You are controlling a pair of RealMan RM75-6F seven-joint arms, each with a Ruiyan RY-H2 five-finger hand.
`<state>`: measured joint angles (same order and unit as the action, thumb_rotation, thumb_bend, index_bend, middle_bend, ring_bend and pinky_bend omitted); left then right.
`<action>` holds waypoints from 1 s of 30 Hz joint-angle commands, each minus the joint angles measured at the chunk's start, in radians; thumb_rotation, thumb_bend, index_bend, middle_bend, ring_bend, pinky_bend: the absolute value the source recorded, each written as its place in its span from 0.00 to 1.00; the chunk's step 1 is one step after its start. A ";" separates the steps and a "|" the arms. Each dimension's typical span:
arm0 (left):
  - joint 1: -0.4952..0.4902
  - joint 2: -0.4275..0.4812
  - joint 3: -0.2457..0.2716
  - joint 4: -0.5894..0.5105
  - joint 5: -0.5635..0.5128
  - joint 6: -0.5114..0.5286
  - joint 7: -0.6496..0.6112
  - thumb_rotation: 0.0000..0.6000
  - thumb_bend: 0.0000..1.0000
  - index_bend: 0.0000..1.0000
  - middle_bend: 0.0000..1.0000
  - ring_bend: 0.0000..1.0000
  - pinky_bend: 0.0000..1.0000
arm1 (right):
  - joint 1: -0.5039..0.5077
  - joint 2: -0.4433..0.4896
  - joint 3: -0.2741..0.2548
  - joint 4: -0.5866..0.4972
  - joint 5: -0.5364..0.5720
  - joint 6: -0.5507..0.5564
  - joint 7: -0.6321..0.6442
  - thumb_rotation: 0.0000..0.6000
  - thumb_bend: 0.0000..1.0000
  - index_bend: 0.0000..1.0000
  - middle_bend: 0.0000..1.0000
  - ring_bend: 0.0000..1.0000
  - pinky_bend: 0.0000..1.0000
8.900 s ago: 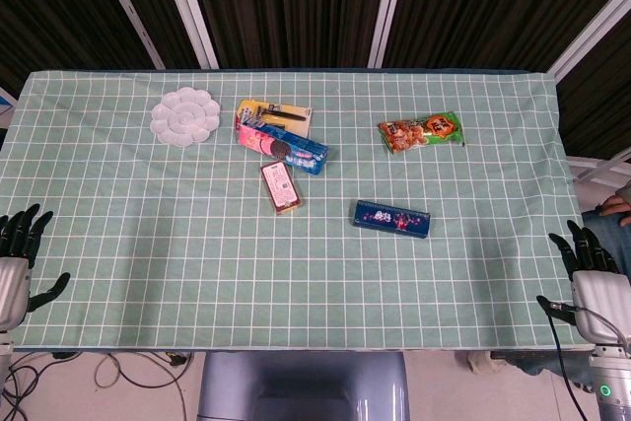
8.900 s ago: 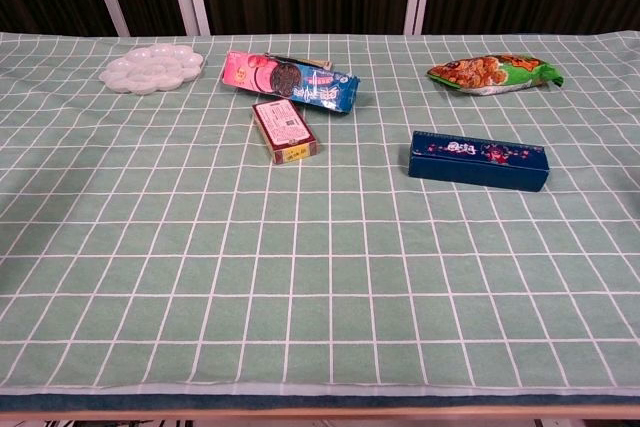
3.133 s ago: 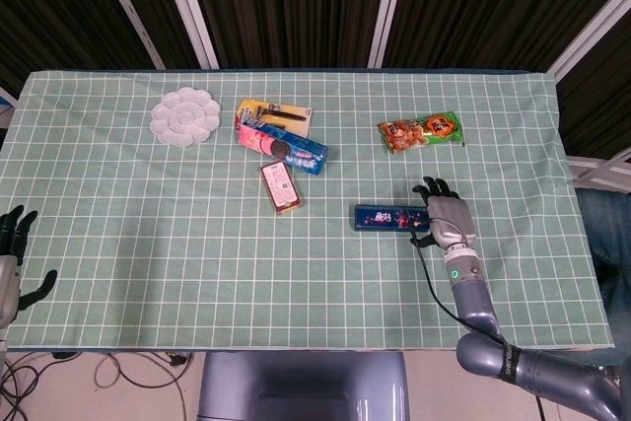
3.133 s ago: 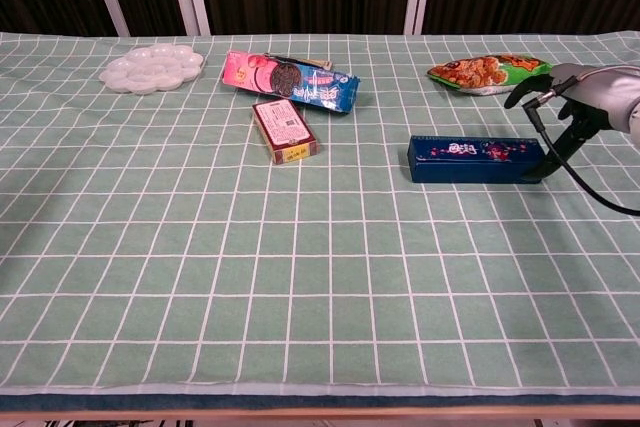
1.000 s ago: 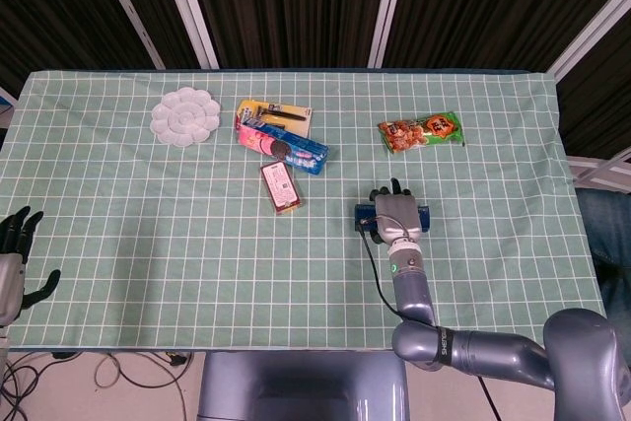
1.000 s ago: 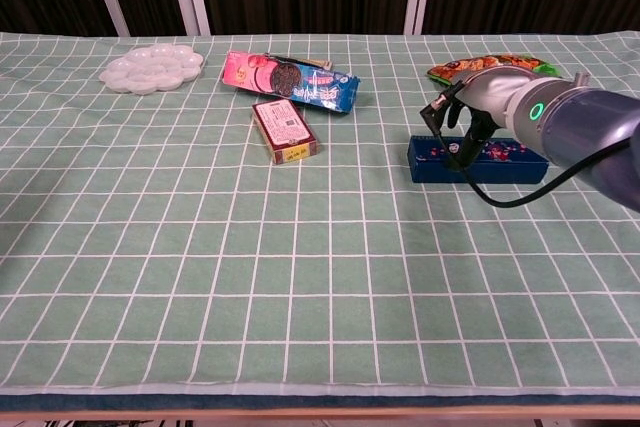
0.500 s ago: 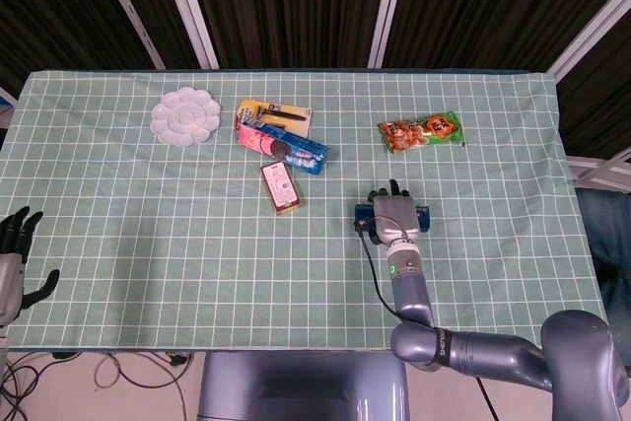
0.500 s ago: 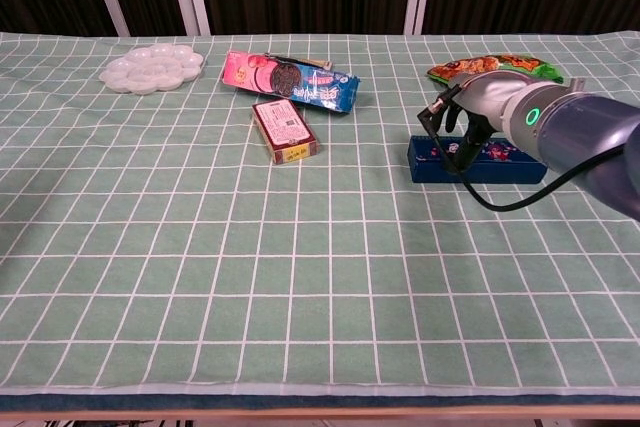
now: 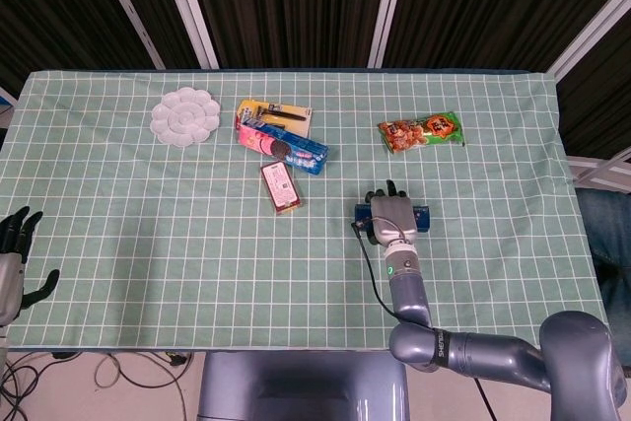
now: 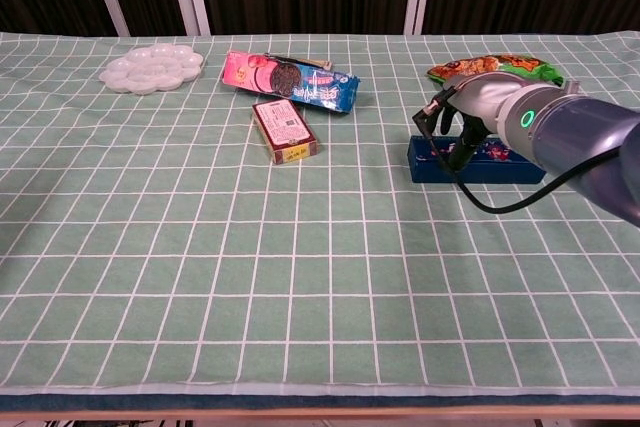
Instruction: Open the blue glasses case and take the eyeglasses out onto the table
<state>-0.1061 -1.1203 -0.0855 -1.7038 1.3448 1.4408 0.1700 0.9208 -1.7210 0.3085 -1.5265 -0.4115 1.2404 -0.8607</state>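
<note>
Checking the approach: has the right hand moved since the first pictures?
Yes. The right hand went from the table's near right edge to over the blue glasses case, below the snack bag.

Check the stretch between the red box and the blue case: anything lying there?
Nothing: between the red box and the blue case only bare checked cloth shows, clearest in the head view.

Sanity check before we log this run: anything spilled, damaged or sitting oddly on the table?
Nothing stands out. The blue glasses case lies flat and closed under the right hand. The cookie pack leans on the yellow card, which looks like placement, not a spill. The red box, snack bag and white palette look intact.
</note>
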 commanded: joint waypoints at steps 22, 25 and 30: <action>-0.002 0.003 -0.001 -0.004 -0.008 -0.003 0.003 1.00 0.30 0.05 0.00 0.00 0.00 | -0.006 -0.010 0.009 0.009 -0.014 -0.005 0.000 1.00 0.49 0.34 0.32 0.09 0.21; -0.002 0.003 0.000 -0.004 -0.008 -0.003 0.003 1.00 0.30 0.05 0.00 0.00 0.00 | -0.006 -0.008 0.010 0.006 -0.012 -0.008 -0.002 1.00 0.51 0.35 0.33 0.09 0.21; -0.002 0.003 0.000 -0.005 -0.009 -0.004 0.003 1.00 0.30 0.05 0.00 0.00 0.00 | -0.004 0.001 0.012 -0.005 -0.005 -0.011 -0.014 1.00 0.51 0.35 0.33 0.09 0.21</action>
<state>-0.1078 -1.1170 -0.0853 -1.7084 1.3359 1.4366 0.1729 0.9165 -1.7212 0.3204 -1.5307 -0.4174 1.2296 -0.8734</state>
